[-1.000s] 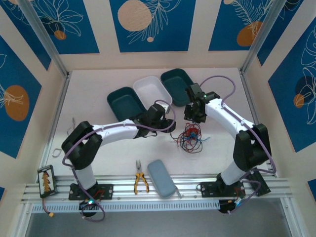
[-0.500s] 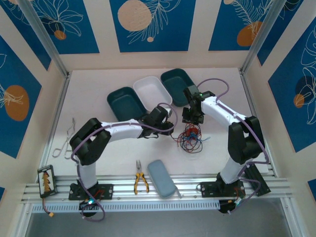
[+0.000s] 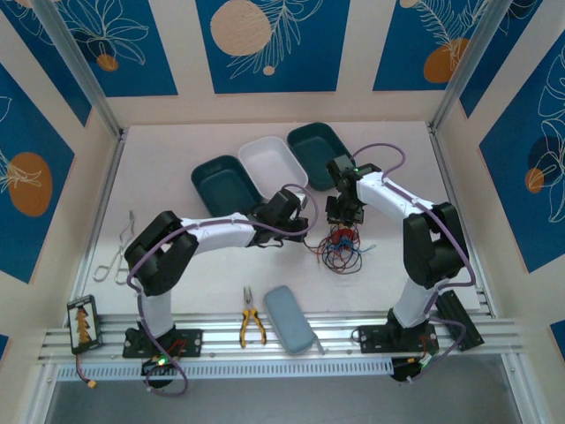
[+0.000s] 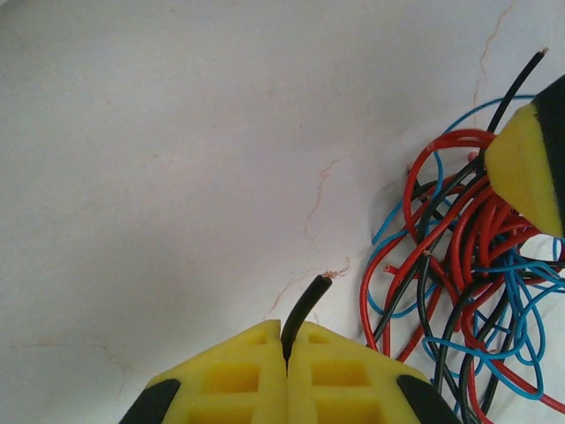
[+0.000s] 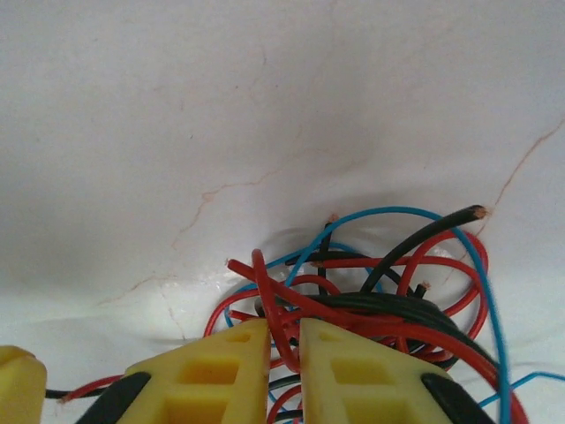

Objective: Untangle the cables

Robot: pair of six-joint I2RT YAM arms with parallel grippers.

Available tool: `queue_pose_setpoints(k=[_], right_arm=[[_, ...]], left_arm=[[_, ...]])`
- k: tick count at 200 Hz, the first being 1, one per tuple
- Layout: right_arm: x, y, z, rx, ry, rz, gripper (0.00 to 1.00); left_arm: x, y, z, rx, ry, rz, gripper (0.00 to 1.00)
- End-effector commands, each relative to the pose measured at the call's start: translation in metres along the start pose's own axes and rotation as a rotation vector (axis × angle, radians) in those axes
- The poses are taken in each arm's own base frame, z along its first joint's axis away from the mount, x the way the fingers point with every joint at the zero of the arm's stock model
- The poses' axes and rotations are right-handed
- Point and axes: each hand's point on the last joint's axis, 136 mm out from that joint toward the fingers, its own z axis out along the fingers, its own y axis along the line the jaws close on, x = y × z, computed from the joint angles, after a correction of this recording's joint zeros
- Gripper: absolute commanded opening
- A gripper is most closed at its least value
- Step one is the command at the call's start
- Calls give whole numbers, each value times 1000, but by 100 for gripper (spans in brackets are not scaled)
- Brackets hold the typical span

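While the tangle (image 3: 342, 249) of red, blue and black wires lies mid-table (image 3: 177, 150), the arms meet over it. The left gripper (image 4: 287, 343) is pinched tight on a black wire (image 4: 305, 305), whose bare tip pokes out past the fingers, just left of the heap. The right gripper (image 5: 284, 344) sits on the heap itself, nearly closed, with a red wire (image 5: 265, 296) nipped between its fingers.

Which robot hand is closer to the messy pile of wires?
Right. The right gripper is on the pile of wires, pinching red ones; the left gripper sits beside it, holding a black wire.
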Motion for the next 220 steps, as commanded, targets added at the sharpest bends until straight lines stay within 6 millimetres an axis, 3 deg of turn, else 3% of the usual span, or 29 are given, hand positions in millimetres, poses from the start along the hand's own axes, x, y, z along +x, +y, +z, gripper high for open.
queue_pose_setpoints(k=[1, 27, 86, 109, 152, 220], right_arm=[[3, 11, 0, -34, 23, -18, 8], [2, 25, -10, -56, 4, -49, 0], [5, 72, -45, -158, -56, -128, 0], [5, 79, -63, -169, -92, -144, 0], [7, 81, -105, -211, -171, -153, 0], [14, 75, -167, -313, -302, -167, 0]], left_arm=[[-5, 1, -2, -28, -7, -3, 0], [-10, 13, -15, -59, -39, -31, 0], [-10, 50, -58, -141, -91, -101, 0], [-4, 60, -66, -158, -84, -119, 0], [9, 65, -61, -149, -63, -139, 0], [14, 65, -46, -131, -39, -134, 0]])
